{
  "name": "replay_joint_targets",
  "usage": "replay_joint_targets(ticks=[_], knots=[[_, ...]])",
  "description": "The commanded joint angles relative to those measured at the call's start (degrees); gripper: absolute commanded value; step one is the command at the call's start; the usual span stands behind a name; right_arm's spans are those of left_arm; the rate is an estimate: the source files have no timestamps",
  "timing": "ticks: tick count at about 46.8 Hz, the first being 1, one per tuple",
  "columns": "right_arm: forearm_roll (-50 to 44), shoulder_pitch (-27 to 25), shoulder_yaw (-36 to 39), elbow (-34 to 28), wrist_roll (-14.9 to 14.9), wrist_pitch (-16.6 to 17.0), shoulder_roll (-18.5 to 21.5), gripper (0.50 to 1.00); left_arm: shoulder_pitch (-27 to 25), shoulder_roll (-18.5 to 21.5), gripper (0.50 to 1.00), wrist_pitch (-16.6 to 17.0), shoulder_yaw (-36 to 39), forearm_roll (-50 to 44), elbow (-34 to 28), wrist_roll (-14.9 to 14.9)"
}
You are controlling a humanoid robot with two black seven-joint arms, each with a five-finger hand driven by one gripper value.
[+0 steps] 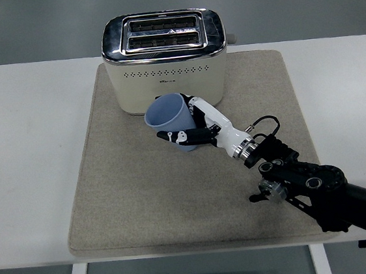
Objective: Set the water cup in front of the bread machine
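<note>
Cup [170, 117]: pale blue, open mouth tilted up and toward the left, held in the right hand [203, 126]. It sits at the hand's fingertip end, on the side away from the wrist. The dark fingers [178, 136] wrap across the cup's lower wall; other fingers lie along its right side. Grip is closed on the cup. Whether the cup's base touches the mat cannot be told; the hand hides it.

Toaster [165, 59]: cream body, chrome top with two slots, just beyond the hand and cup, on the far side. The cup's rim overlaps the toaster's lower front face in this view; contact between them cannot be told.

Mat [124, 195]: beige, rectangular, under the hand, cup and toaster, extending well toward the near edge behind the wrist.

Right arm [320, 191]: black, enters from the lower right corner and runs diagonally up to the white wrist section.

Table [28, 160]: white, bare surface left and right of the mat.
</note>
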Motion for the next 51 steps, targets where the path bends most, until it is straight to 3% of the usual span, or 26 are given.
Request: replay_joint_targets(ticks=[1, 10, 13, 16, 24, 51], knots=[[0.0, 0.0, 0.1, 0.1, 0.0, -0.7, 0.0, 0.621, 0.1, 0.0, 1.0, 0.0, 0.0, 0.0, 0.0, 0.0], [0.0, 0.1, 0.2, 0.1, 0.0, -1.1, 0.0, 0.717, 0.0, 0.0, 1.0, 0.0, 0.0, 0.0, 0.0, 0.0], [0.0, 0.1, 0.2, 0.2, 0.0, -1.1, 0.0, 0.727, 0.0, 0.0, 1.0, 0.0, 0.0, 0.0, 0.0, 0.0], [0.1, 0.0, 0.2, 0.2, 0.0, -1.1, 0.0, 0.807, 0.0, 0.0, 1.0, 0.0, 0.0, 0.0, 0.0, 0.0], [0.3, 0.0, 0.4, 0.4, 0.0, -1.1, 0.0, 0.854, 0.0, 0.0, 1.0, 0.0, 0.0, 0.0, 0.0, 0.0], [0.6, -1.5, 0.6, 0.6, 0.0, -0.9, 0.0, 0.893, 0.0, 0.0, 1.0, 0.0, 0.0, 0.0, 0.0, 0.0]])
